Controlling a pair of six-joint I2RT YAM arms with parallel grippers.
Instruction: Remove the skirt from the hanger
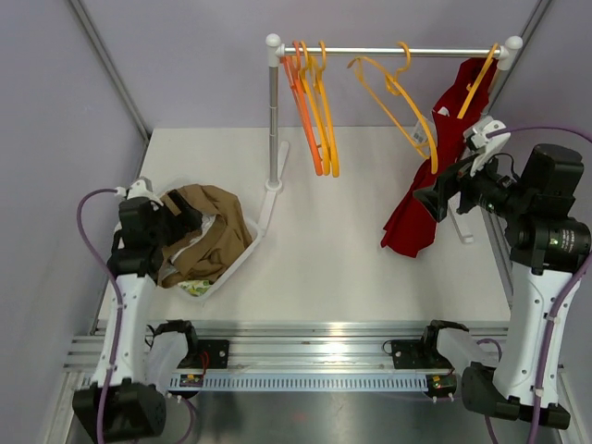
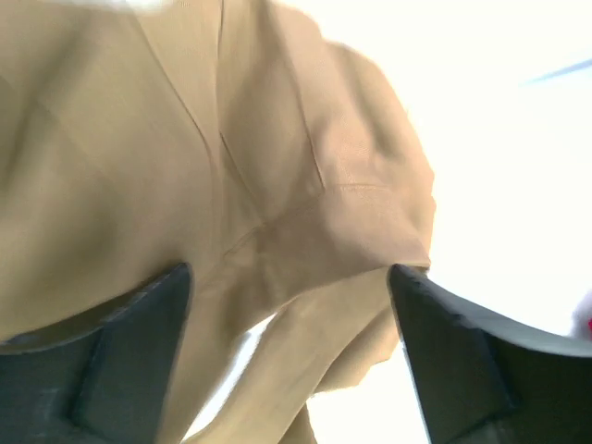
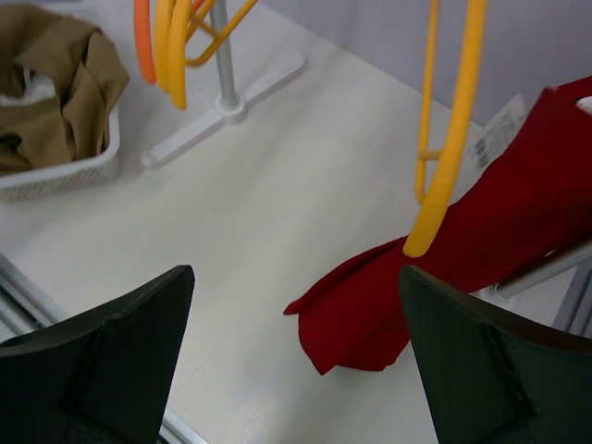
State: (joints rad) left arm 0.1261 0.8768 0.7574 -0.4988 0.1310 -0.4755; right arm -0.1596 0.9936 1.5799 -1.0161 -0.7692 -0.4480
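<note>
The white bench (image 1: 333,268) carries a garment rack (image 1: 388,51) across its far side. The rack's rail sets the working height.

The red skirt (image 1: 442,176) is on the yellow hanger (image 1: 479,81) at the right end of the rail. It hangs slantwise, and its lower hem lies on the bench. It is not yet off the hanger.

A white basket (image 1: 242,257) stands at the left, well apart from the skirt. It holds a tan garment (image 1: 208,231), so it is judged to be the drop point for removed clothing. The other hangers (image 1: 319,120) on the rail are bare.

The left fingers (image 2: 139,342) stand wide directly over the tan cloth and grip nothing. This is consistent with a release into the basket.

The right fingers (image 3: 120,342) are also spread wide and hold nothing. They sit just beside the skirt at mid-height, facing it, not yet in position for a grasp. The cloth lies ahead of them and to the right, not between them.

Noted risk: pulling on the slanted skirt may drag the hanger along the rail.
</note>
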